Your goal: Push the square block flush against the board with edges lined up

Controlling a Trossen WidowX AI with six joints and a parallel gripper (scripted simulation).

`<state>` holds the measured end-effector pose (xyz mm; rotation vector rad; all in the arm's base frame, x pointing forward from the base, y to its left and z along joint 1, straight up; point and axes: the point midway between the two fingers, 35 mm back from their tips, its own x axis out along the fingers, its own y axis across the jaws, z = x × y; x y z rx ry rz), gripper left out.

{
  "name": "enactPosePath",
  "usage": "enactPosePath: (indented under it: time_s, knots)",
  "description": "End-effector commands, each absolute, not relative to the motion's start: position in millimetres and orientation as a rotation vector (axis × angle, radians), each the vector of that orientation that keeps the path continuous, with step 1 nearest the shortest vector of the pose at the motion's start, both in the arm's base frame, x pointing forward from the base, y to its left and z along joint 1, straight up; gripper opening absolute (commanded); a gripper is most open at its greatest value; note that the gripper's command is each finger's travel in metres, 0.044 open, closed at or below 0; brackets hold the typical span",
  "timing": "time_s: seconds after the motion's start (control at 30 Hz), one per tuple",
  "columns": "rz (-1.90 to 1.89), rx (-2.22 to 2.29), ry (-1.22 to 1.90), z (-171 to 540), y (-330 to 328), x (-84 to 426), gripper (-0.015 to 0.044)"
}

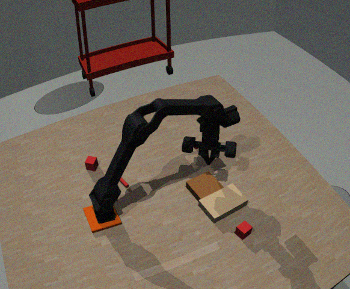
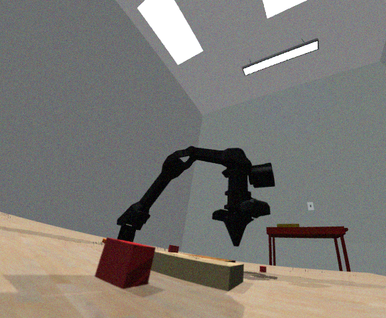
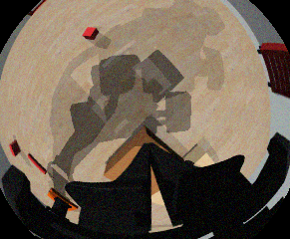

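Note:
The brown square block (image 1: 204, 183) (image 3: 127, 156) lies flat on the table. The pale, thicker rectangular board (image 1: 223, 201) (image 2: 193, 268) (image 3: 204, 160) lies beside it, on the side away from my gripper. One side of the block appears to lie against a long side of the board, and their left edges look about even in the top view; a small gap or offset cannot be ruled out. My gripper (image 1: 208, 162) (image 2: 236, 244) (image 3: 147, 147) is shut and empty. It hangs above the table behind the block, touching neither part. In the wrist view the fingers hide much of both.
A red cube (image 1: 243, 229) (image 2: 125, 262) sits near the board's front side. Another red cube (image 1: 91, 163) (image 3: 14, 147) and a red stick (image 1: 124, 182) (image 3: 37, 163) lie near the arm's base. A third red cube (image 3: 90, 33) (image 2: 262, 269) lies behind my gripper. A red cart (image 1: 128, 56) stands off the table.

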<state>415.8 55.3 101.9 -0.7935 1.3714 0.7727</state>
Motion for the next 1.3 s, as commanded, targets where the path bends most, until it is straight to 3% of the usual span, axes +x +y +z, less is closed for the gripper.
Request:
enactPosePath:
  time_s: [0.0,0.47,0.63,0.8,1.27]
  knots:
    - [0.676,-0.695,1.408,102,45,425,0.0]
    - [0.309,-0.318,1.498,102,5,452,0.0]
    - [0.308,-0.318,1.498,100,5,452,0.0]
    - [0.292,-0.301,1.5,49,3,456,0.0]
    - [0.291,-0.3,1.501,47,-1,446,0.0]
